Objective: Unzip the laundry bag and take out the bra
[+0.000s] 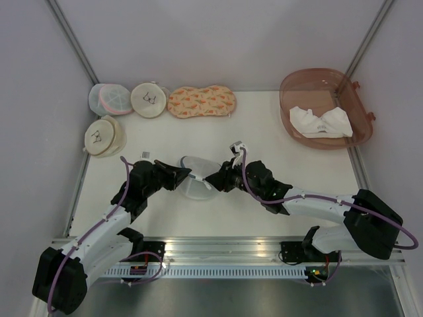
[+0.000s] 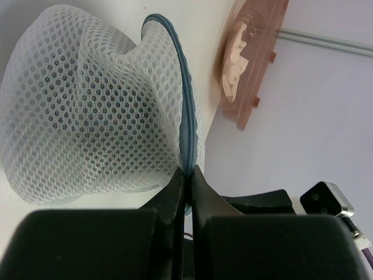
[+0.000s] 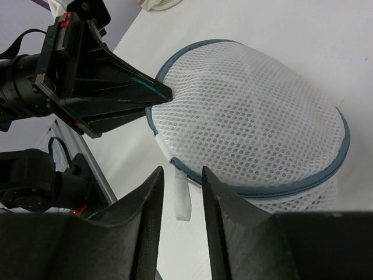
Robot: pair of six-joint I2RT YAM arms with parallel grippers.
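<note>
The laundry bag is a domed white mesh pouch with a blue-grey zipper rim, at the table's middle between both grippers. My left gripper is shut on the bag's zipper rim and pinches it from the left. In the right wrist view the bag fills the middle, and its white zipper pull tab hangs between my right gripper's open fingers, untouched. Only pale folds show in the mesh; the bra itself is hidden.
Two cream round pouches, a white pouch with pink trim and an orange patterned pouch lie at the back left. A brown translucent tub holding white cloth stands at the back right.
</note>
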